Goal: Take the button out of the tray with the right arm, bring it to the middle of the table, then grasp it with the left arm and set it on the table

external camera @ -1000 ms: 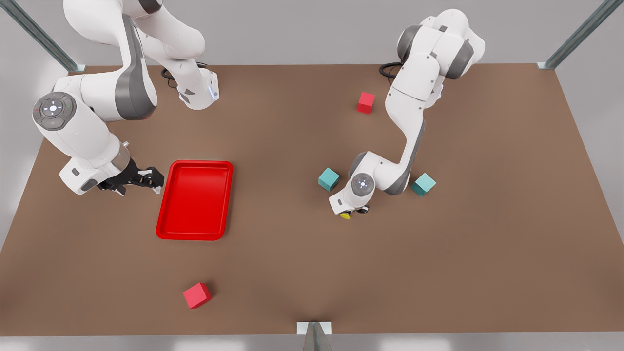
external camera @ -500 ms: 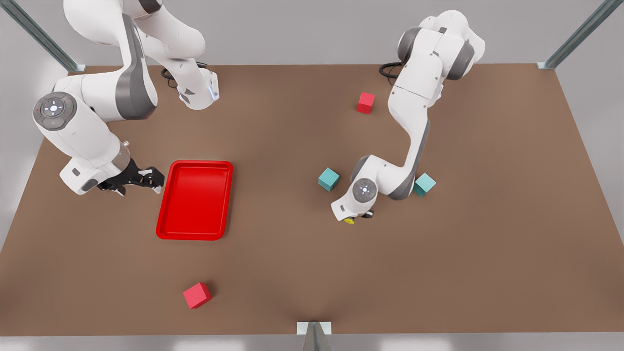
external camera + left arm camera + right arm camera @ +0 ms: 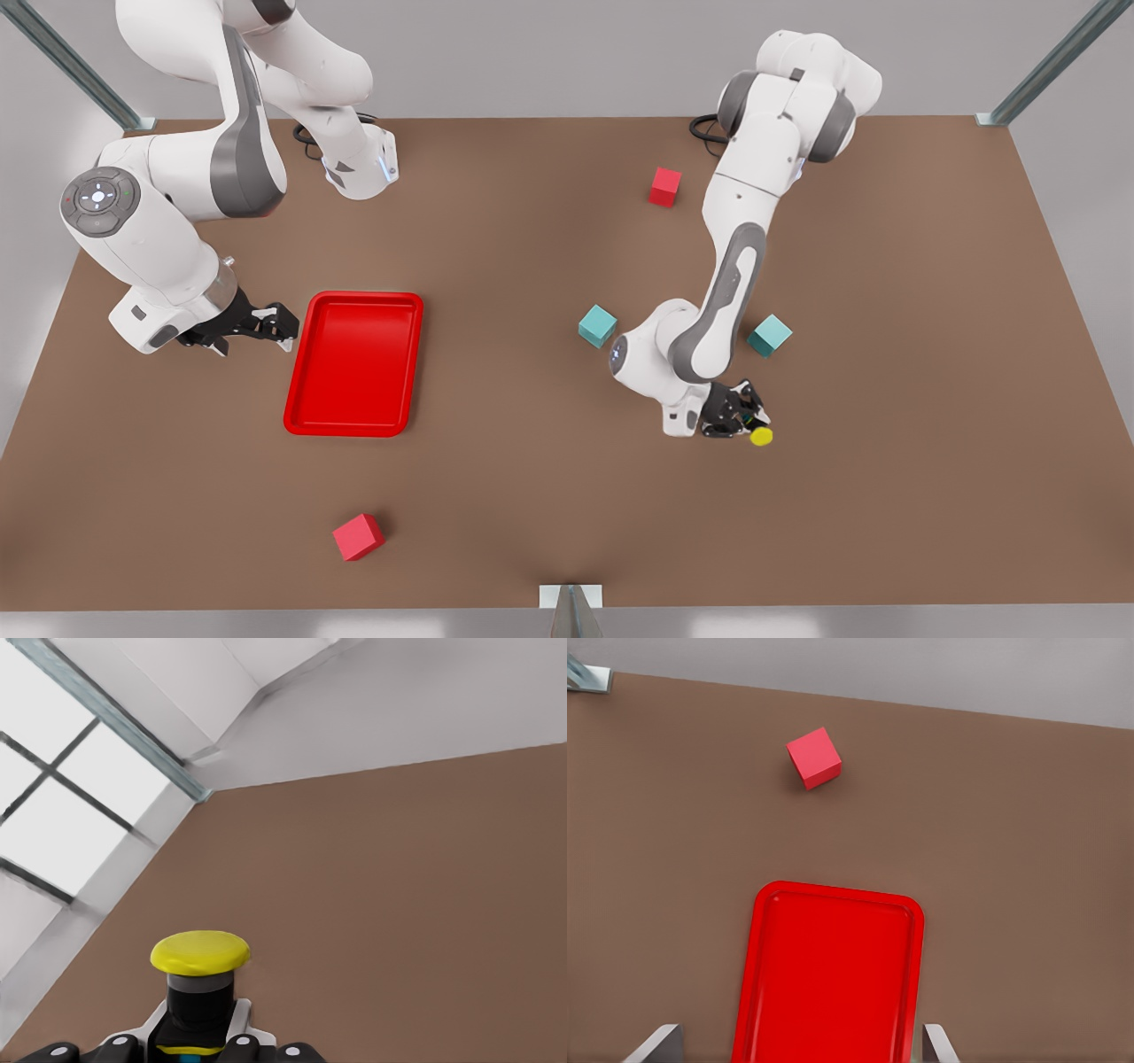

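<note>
1. Brown table (image 3: 532, 496) is carrying the empty tray (image 3: 354, 363) toward its left edge in the front view.
2. Left gripper (image 3: 740, 418) is pinching the button (image 3: 760, 435), cap pointing sideways, right of centre, well back from the front edge.
3. Right gripper (image 3: 257, 326) is waiting, fingers spread, beside the tray.
4. Setting down is calling for lowering the button onto the table.

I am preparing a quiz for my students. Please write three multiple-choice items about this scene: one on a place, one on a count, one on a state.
1. Where is the button?
A. in the tray
B. in the left pincer
C. on a cube

2. How many red cubes lie on the table?
A. one
B. two
C. four

3. The tray is:
A. empty
B. overturned
C. stacked on cubes

Answers: 1 B, the left pincer grips its black body in the left wrist view. 2 B, one far, one near. 3 A, its floor is bare; the right pincer waits beside it, open.
</note>
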